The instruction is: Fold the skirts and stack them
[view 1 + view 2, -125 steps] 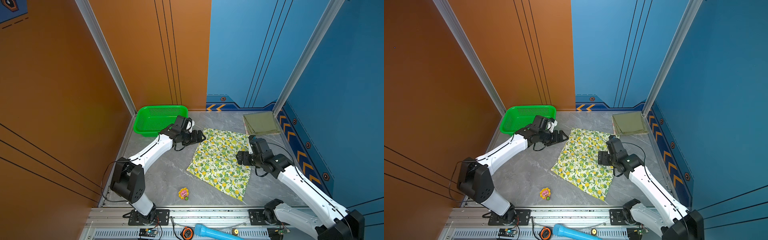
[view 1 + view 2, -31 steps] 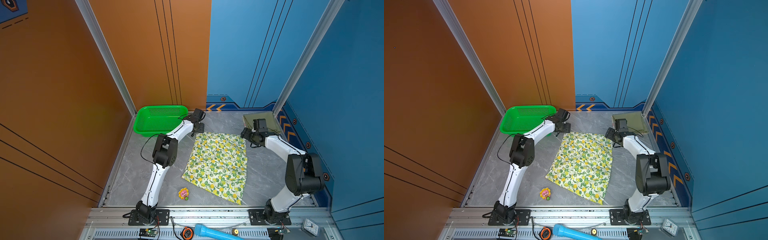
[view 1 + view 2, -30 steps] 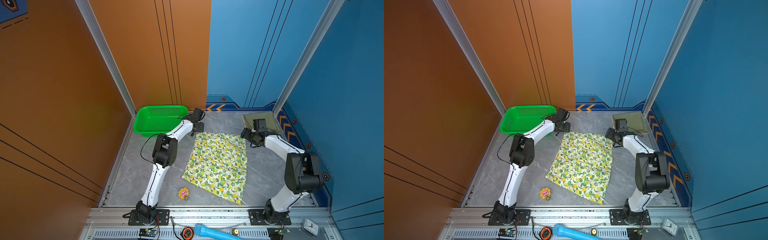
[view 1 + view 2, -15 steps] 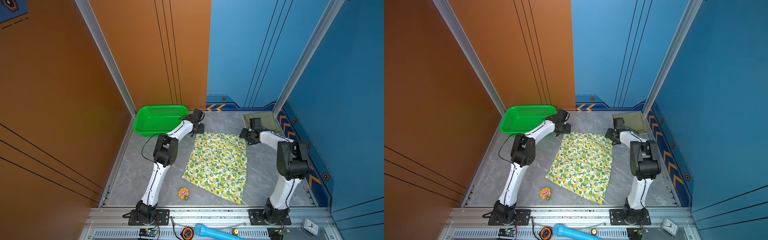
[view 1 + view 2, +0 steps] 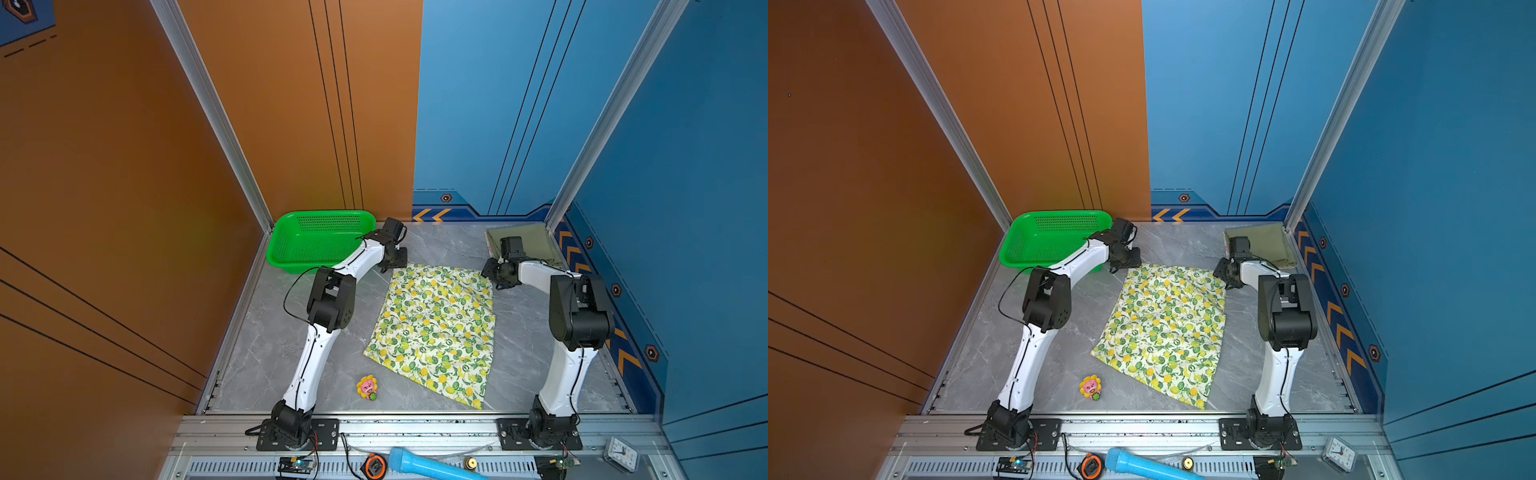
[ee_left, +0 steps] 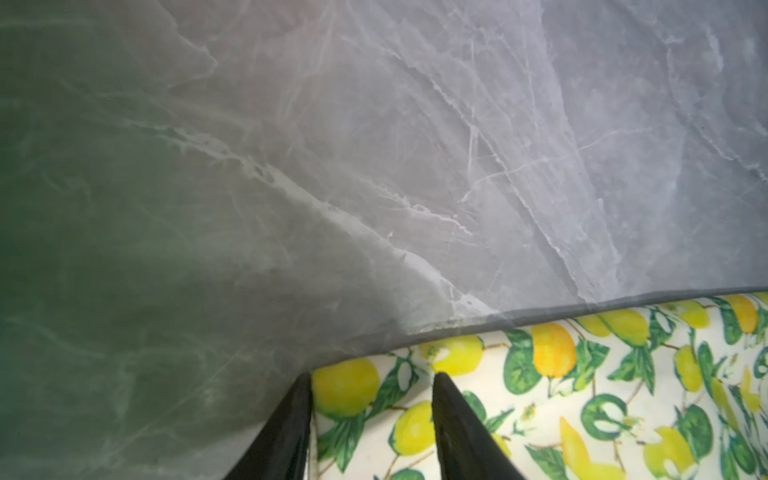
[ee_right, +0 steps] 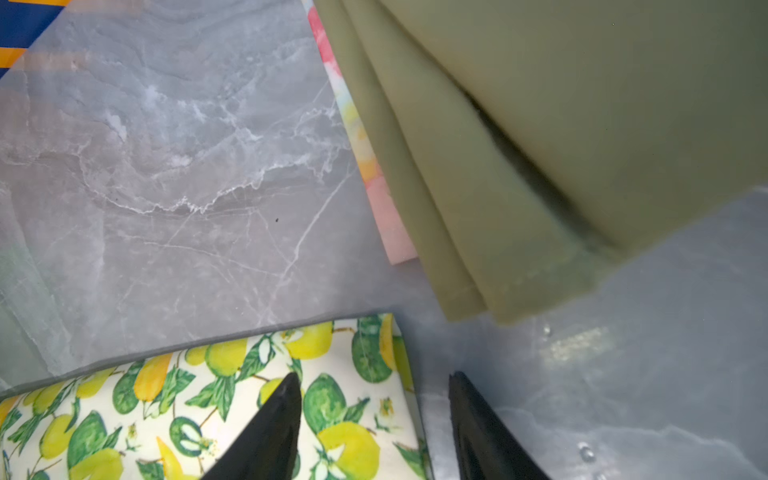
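The lemon skirt [image 5: 436, 328] lies spread flat across the middle of the table [image 5: 519, 332]; thin, limp cloth, I judge light and slippery. On the left gripper [image 6: 372, 378] and right gripper [image 7: 374, 376] the jaws stand apart, straddling its far corners, where I'd pinch.

The left arm [image 5: 331, 300] and the right arm [image 5: 578, 316] stretch forward, low; left claw [image 6: 372, 376] and right claw [image 7: 374, 376] point downward, jaws apart.

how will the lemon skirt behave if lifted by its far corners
Probably floppy and light: the lemon skirt lies flat and thin, so it should sag between lifted corners. Its smooth cloth might slip from the narrow fingers.
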